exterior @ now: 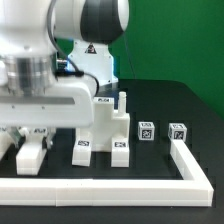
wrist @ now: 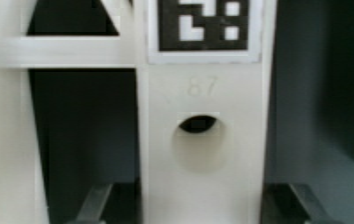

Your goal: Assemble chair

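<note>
In the wrist view my gripper [wrist: 204, 205] is closed, with one dark finger [wrist: 112, 200] against each side of a white upright bar [wrist: 206, 150] of a chair part. The bar has a small round hole [wrist: 197, 124] and a square tag [wrist: 206, 25] above it, and a slanted brace runs off beside it. In the exterior view the gripper [exterior: 30, 140] hangs low at the left over white parts [exterior: 30, 157]. The joined blocky chair piece [exterior: 102, 130] stands mid-table to its right. Two small tagged cubes [exterior: 146, 128] [exterior: 177, 130] stand further right.
The long white L-shaped rail [exterior: 110, 186] runs along the front and turns back along the exterior view's right [exterior: 188, 160]. The large robot arm [exterior: 60, 50] fills the upper left and hides what lies behind it. The table is black.
</note>
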Available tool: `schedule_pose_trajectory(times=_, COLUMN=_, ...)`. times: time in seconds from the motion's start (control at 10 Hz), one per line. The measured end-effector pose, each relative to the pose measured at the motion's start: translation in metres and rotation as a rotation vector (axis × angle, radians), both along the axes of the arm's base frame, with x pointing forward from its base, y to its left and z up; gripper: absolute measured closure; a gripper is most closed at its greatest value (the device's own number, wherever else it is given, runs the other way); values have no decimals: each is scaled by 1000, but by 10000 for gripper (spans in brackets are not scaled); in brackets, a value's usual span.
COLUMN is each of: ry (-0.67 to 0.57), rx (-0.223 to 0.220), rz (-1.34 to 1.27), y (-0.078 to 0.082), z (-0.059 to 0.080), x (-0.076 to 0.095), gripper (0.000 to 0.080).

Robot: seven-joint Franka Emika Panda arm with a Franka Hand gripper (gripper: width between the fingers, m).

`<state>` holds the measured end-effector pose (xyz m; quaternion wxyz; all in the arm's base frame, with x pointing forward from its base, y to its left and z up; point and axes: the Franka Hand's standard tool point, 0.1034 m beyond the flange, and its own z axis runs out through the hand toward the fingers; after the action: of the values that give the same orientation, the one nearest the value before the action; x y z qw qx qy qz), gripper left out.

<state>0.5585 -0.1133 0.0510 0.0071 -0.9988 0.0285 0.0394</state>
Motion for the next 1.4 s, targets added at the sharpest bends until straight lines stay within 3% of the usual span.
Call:
schedule_pose_trajectory(times=0.4, ry=33, rx=41, rz=-44, y=16, z=59, x=-8, gripper=517)
schedule_pose_trajectory(times=0.6, ry=18, rx=53, rz=-92, y=48, z=94, x=-10, gripper=517)
schedule_pose_trajectory(times=0.8, ry=0, rx=39, rz=-132, y=102, z=119, x=-12, gripper=517)
schedule_pose_trajectory(times=0.9, ry=-27, rx=30, rz=-133, y=112, z=111, x=-12, gripper=517)
schedule_pose_trajectory(times=1.0, ry=-21, rx=30, rz=-130, y=112, z=108, x=-13, gripper=517)
schedule_pose_trajectory(times=1.3, ry=-24, rx=22, rz=-111, y=115, z=106, x=-14, gripper=515)
schedule_pose_trajectory(times=1.4, ry=-28, rx=16, rz=-70, y=127, z=105, x=-17, gripper=515)
